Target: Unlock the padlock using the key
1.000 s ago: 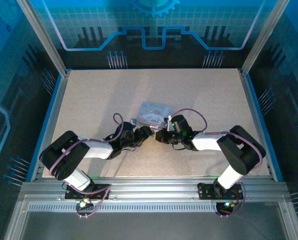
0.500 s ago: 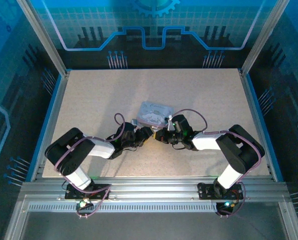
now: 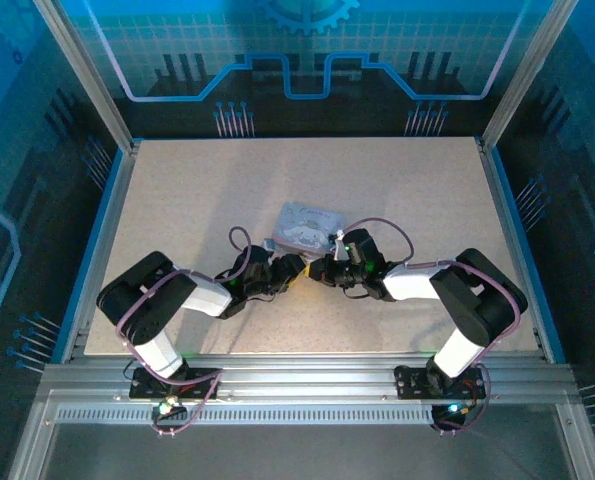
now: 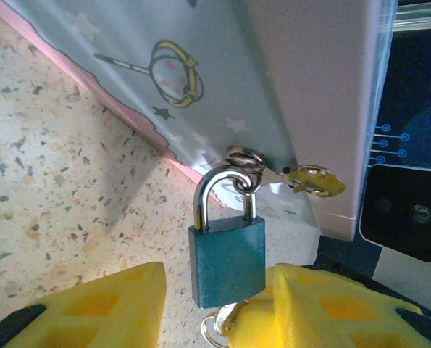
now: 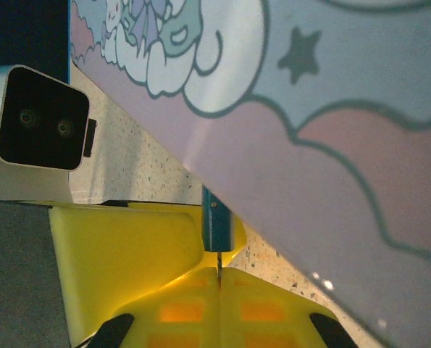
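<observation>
Clamps the right claw (image 5: 219,283) tight on the key (image 5: 219,261), a thin dark sliver rising from the seam between the pressed yellow fingers (image 5: 262,308) straight to the underside of the padlock (image 5: 214,221). Tucks that padlock, a narrow teal strip in the right wrist view, under the edge of the pale blue cartoon box (image 5: 324,123).

Holds the left claw (image 4: 219,301) apart around the padlock's teal body: one yellow finger off to the side with a gap of speckled table (image 4: 70,188) between, the other right against the body's lower corner. Hangs the padlock by its silver shackle (image 4: 222,192) from a small metal hasp (image 4: 244,158) on the box edge, both shackle legs down in the body. Carries a bright metal ring (image 4: 216,332) just below the padlock body, and a brass-toned tab (image 4: 313,180) just beside the hasp.

Faces the two claws tip to tip in the top view, almost touching, just at the near side of the box, with both arms bent inward from their bases. Rests the box flat near the middle of the table, well apart from every edge
</observation>
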`<state>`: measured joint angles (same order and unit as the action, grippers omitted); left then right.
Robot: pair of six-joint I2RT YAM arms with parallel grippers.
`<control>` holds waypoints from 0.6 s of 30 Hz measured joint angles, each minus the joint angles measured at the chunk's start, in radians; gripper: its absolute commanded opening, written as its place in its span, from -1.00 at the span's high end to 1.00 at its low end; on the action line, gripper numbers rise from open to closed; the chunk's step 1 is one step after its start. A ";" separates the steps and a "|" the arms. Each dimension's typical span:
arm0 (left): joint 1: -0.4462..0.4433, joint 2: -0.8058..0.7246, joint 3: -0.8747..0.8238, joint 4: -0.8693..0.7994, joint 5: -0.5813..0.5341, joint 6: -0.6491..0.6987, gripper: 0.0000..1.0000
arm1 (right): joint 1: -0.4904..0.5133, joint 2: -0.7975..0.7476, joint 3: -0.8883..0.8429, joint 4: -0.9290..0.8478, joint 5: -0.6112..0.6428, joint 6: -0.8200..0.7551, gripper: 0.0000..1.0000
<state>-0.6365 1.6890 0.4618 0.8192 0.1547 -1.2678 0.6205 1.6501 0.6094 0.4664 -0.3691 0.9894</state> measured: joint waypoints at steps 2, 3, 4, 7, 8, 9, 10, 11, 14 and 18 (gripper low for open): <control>0.000 0.005 0.000 0.010 0.000 -0.010 0.20 | 0.000 0.001 0.000 0.005 -0.003 0.006 1.00; 0.000 0.010 0.000 0.019 0.000 -0.013 0.22 | 0.000 0.003 0.000 0.008 -0.003 0.006 1.00; 0.000 0.015 0.000 0.026 0.000 -0.016 0.22 | 0.000 0.005 0.000 0.013 -0.003 0.006 1.00; 0.000 0.020 0.000 0.038 -0.003 -0.017 0.23 | -0.002 0.008 0.000 0.021 -0.006 0.011 1.00; 0.000 0.020 0.000 0.040 -0.005 -0.017 0.23 | -0.003 0.010 0.000 0.025 -0.006 0.014 1.00; 0.000 0.020 0.000 0.041 -0.008 -0.017 0.24 | -0.005 0.011 0.000 0.030 -0.007 0.017 1.00; 0.000 0.020 0.000 0.043 -0.011 -0.017 0.24 | -0.005 0.013 0.000 0.034 -0.009 0.018 1.00; 0.000 0.020 0.000 0.044 -0.012 -0.017 0.24 | -0.006 0.015 0.000 0.037 -0.010 0.020 1.00; 0.000 0.020 0.000 0.047 -0.020 -0.017 0.28 | -0.006 0.020 0.000 0.049 -0.010 0.024 1.00; 0.000 0.020 0.000 0.048 -0.027 -0.019 0.40 | -0.006 0.021 0.000 0.054 -0.010 0.028 1.00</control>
<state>-0.6365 1.7088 0.4618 0.8677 0.1280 -1.2865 0.6140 1.6714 0.6090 0.5205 -0.3790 1.0176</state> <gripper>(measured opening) 0.326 0.062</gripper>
